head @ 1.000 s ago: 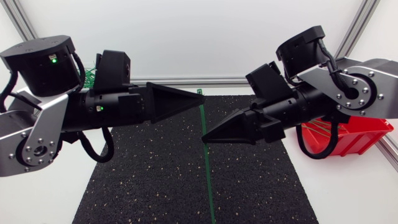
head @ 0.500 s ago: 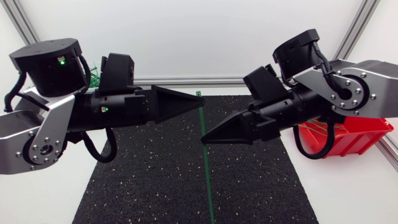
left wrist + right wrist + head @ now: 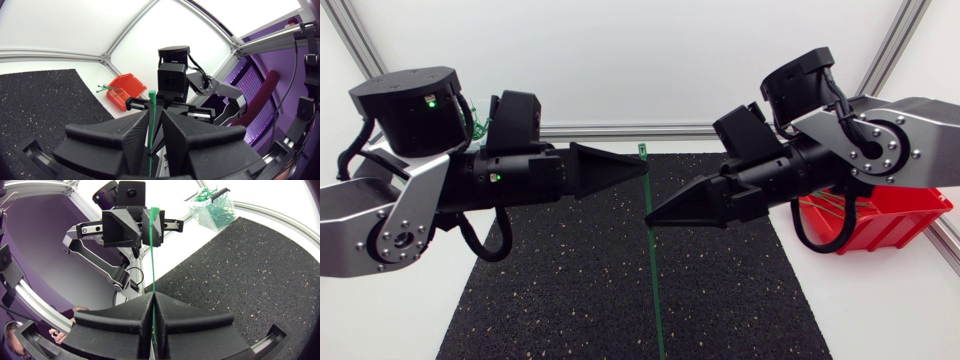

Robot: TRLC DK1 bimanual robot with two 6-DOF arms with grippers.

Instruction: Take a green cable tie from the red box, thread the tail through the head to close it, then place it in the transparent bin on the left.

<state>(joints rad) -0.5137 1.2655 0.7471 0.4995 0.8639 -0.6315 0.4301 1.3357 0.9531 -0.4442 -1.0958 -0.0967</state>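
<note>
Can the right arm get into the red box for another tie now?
Probably not yet. The right gripper is shut on the green cable tie, whose head sits at the left gripper. The red box lies open close by that arm, so only its hold seems in the way.

The left arm (image 3: pixel 380 225) has silver-grey plate links, with rings of small screws set around round black joints. Its blocky black motor housing (image 3: pixel 415 108) carries a small green light (image 3: pixel 432 101). Black cables (image 3: pixel 480 245) loop under its black forearm. The right arm (image 3: pixel 910 120) is built alike, with a screw-ringed joint and a thick black cable loop (image 3: pixel 817 238). The left gripper (image 3: pixel 642 168) and the right gripper (image 3: pixel 652 219) are matte black, each with broad wedge-shaped fingers (image 3: pixel 127 137) tapering to a narrow tip.
</note>
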